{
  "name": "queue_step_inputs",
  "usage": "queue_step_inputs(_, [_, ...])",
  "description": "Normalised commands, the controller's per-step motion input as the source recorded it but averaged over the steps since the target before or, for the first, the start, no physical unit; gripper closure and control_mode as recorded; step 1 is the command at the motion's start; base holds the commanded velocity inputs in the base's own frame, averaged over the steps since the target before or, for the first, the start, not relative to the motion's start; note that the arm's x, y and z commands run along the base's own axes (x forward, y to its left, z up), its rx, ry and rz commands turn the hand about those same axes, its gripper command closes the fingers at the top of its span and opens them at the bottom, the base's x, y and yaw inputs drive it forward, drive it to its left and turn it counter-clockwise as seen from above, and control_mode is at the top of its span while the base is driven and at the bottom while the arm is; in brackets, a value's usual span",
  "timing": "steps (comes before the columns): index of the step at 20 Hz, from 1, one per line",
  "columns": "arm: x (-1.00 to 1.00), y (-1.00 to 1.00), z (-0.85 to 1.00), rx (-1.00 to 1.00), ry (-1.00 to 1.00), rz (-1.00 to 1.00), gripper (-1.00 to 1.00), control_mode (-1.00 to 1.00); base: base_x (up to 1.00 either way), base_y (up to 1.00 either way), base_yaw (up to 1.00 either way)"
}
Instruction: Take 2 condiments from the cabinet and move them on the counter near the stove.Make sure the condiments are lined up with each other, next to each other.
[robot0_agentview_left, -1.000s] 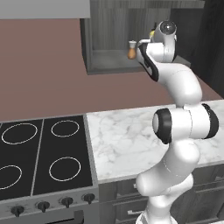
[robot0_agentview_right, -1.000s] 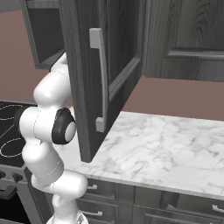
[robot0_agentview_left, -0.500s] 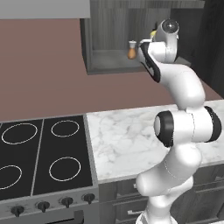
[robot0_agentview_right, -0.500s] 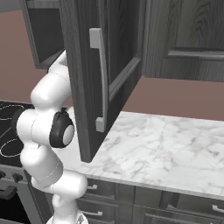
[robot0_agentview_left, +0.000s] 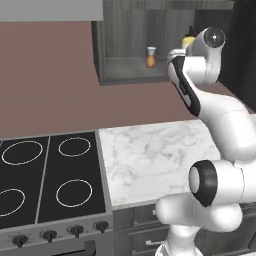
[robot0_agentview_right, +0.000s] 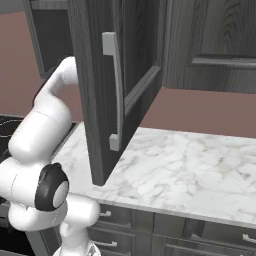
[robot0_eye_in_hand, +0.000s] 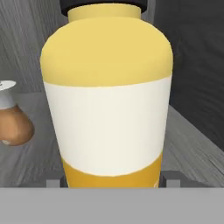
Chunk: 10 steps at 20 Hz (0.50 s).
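Observation:
The yellow squeeze bottle (robot0_eye_in_hand: 107, 100), with a white band and a dark cap, is held upright in my gripper, on its way out of the cabinet. It is close up in the hand view. My gripper (robot0_eye_in_hand: 112, 181) is around its base, a fingertip (robot0_eye_in_hand: 53, 183) pressed against each side, shut on it. In the left base view the bottle's top (robot0_agentview_left: 188, 41) peeks out behind my hand inside the cabinet (robot0_agentview_left: 125, 72). The small brown shaker (robot0_agentview_left: 150, 57) with a white top stands on the cabinet shelf, left of the bottle (robot0_eye_in_hand: 11, 124) and apart from it.
The cabinet's open door (robot0_agentview_right: 100, 100) hangs out over the marble counter (robot0_agentview_left: 150, 160) beside my arm. The black stove (robot0_agentview_left: 50, 175) lies left of the counter, its knobs (robot0_agentview_left: 75, 231) along the front. Dark drawers sit under the slab.
The arm has drawn back a good deal from the cabinet. The bottle has moved to the right with my hand; the shaker stands where it was on the shelf.

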Motion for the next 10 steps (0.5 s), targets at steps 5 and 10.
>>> queue_step_inputs(5, [-1.00,0.33,0.00,0.00,-0.05,0.38,1.00,-1.00,0.00,0.00,0.00])
queue_step_inputs(10, [-1.00,0.41,-0.19,0.00,0.08,0.62,1.00,-1.00,0.00,0.00,0.00])
